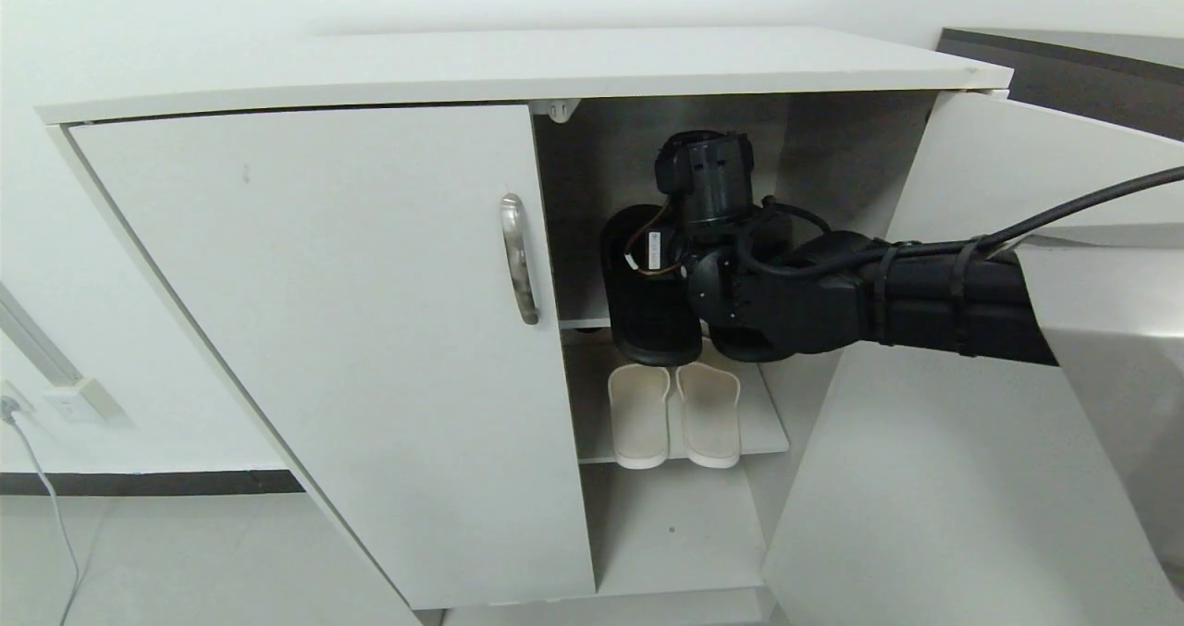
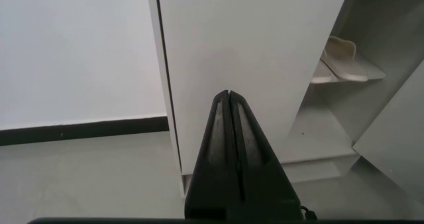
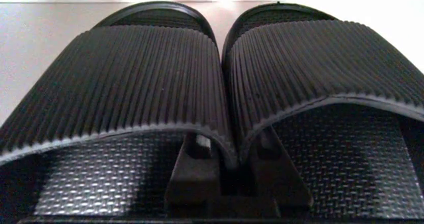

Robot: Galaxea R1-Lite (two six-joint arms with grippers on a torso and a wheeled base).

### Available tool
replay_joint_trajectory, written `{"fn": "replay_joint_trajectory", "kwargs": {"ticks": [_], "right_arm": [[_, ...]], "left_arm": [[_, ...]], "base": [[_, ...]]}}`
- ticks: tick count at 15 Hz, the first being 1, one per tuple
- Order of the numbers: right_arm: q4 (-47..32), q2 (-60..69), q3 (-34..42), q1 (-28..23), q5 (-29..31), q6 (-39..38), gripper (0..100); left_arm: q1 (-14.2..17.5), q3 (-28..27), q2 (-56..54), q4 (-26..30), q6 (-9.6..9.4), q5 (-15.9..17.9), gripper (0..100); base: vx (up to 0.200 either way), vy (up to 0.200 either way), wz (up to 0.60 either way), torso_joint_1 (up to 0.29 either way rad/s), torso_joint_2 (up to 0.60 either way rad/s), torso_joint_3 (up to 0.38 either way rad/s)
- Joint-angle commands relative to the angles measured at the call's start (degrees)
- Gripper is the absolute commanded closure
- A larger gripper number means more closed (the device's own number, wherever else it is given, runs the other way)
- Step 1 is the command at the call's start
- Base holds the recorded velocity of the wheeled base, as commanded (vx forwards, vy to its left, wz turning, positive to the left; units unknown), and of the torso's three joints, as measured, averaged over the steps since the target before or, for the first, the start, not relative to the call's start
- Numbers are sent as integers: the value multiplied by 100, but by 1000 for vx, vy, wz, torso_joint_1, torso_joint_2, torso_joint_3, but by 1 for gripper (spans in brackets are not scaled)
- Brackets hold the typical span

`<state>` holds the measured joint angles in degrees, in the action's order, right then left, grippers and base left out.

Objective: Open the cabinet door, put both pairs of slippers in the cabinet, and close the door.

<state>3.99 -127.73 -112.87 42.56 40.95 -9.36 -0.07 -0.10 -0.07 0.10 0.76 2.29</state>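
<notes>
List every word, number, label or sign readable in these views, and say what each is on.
No text can be read in any view.
Small white label on the right arm: too small to read.
Cabinet, black slippers, white slippers: no print shows.

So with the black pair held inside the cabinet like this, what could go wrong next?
The black slippers appear to reach past the front edge of the upper shelf. If released here, they might tip down onto the white slippers below. The right claw pinches only the pair's two inner edges, so one slipper could slide free while being pushed further in.
</notes>
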Motion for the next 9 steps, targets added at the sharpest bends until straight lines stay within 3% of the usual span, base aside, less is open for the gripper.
{"fn": "replay_joint_trajectory", "kwargs": {"ticks": [1,9], "right_arm": [[-47,-270,-172,-46,1,-4,100],[67,-243,-172,-204,-43,-48,100]], "left_arm": [[-1,1,7,-1,4,-1,100],[-1,1,7,-1,4,-1,100]], "base": [[0,0,0,0,0,0],[0,0,0,0,0,0]]}}
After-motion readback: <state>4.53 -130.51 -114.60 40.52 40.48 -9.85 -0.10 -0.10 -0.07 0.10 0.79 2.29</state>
